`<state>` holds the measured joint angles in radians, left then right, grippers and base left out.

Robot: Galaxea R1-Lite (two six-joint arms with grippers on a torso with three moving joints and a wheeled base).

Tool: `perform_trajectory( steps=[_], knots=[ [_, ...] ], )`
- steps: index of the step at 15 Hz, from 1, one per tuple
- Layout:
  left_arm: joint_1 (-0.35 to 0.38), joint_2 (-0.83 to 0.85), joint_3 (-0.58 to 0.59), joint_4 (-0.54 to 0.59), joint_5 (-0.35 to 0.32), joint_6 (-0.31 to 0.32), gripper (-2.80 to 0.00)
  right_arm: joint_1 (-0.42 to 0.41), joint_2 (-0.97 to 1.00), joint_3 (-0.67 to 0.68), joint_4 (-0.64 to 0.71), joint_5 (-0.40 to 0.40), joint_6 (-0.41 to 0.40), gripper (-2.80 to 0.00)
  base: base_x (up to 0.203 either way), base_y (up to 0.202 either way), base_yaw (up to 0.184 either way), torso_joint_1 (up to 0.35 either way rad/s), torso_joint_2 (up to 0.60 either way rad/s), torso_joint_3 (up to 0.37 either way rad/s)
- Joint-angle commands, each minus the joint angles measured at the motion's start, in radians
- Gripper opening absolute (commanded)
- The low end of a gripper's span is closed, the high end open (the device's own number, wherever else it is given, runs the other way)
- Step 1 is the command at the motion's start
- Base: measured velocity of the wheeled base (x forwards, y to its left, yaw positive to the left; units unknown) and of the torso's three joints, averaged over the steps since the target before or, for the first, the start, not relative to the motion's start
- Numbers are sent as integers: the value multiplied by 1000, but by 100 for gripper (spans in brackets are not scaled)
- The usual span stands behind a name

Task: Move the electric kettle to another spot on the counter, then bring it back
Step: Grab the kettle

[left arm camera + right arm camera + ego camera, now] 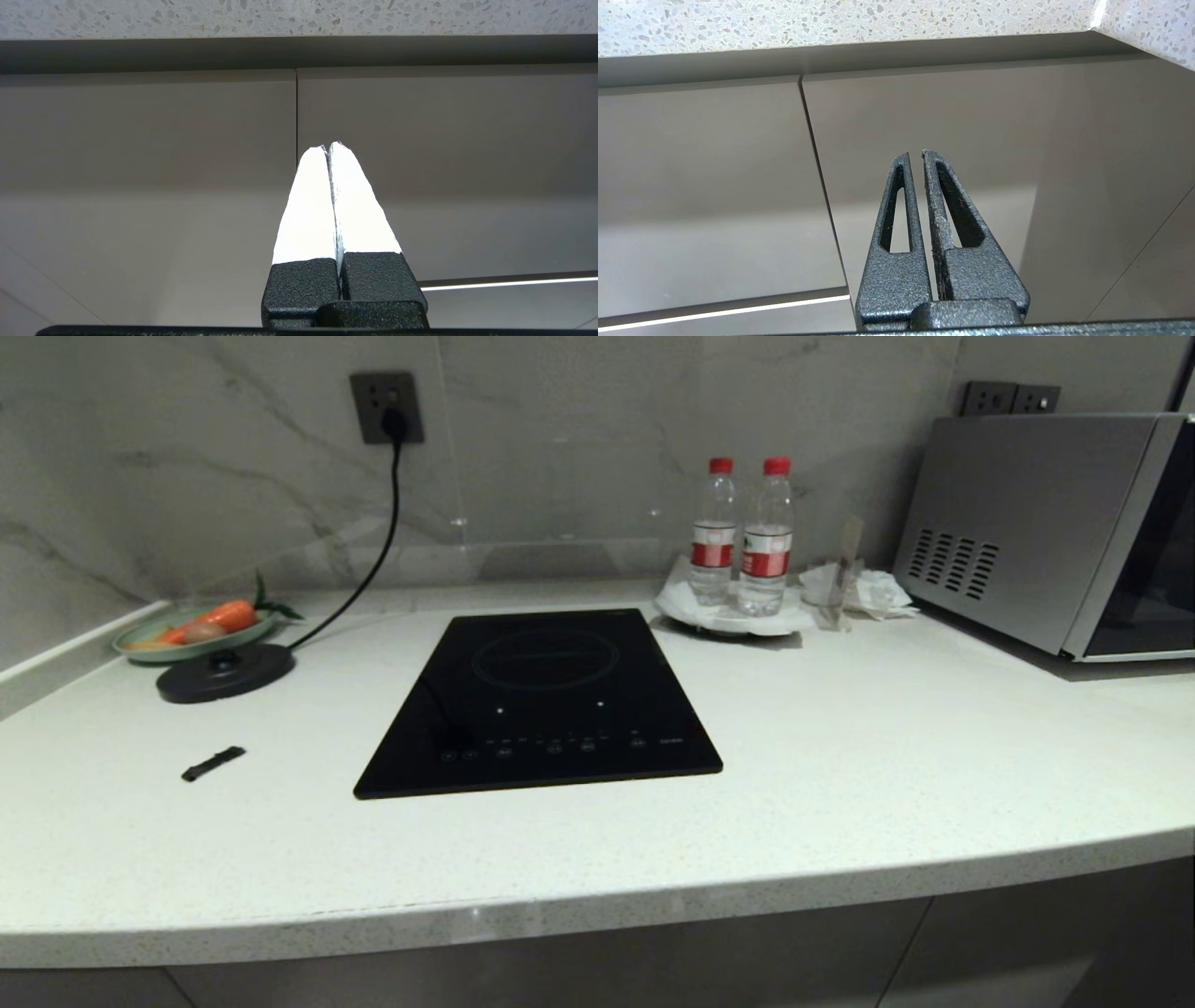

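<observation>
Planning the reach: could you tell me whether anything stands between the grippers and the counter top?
The counter's overhanging front edge: left gripper and right gripper, both shut, sit beneath it facing cabinet doors. No kettle shows.

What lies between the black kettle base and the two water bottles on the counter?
In the head view, the black glass cooktop lies between the kettle base and the water bottles, flush in the counter.
</observation>
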<state>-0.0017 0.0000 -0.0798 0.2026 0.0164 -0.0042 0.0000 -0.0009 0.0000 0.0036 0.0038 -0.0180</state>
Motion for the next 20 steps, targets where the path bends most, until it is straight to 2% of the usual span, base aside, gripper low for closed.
perform_trajectory(
  steps=[1, 20],
  knots=[
    [0, 2, 0, 1, 0, 0, -280, 0, 1, 0, 1, 1, 0, -280, 0, 0, 0, 0, 0, 0],
    [0, 2, 0, 1, 0, 0, -280, 0, 1, 0, -1, 1, 5, -280, 0, 0, 0, 0, 0, 0]
  ],
)
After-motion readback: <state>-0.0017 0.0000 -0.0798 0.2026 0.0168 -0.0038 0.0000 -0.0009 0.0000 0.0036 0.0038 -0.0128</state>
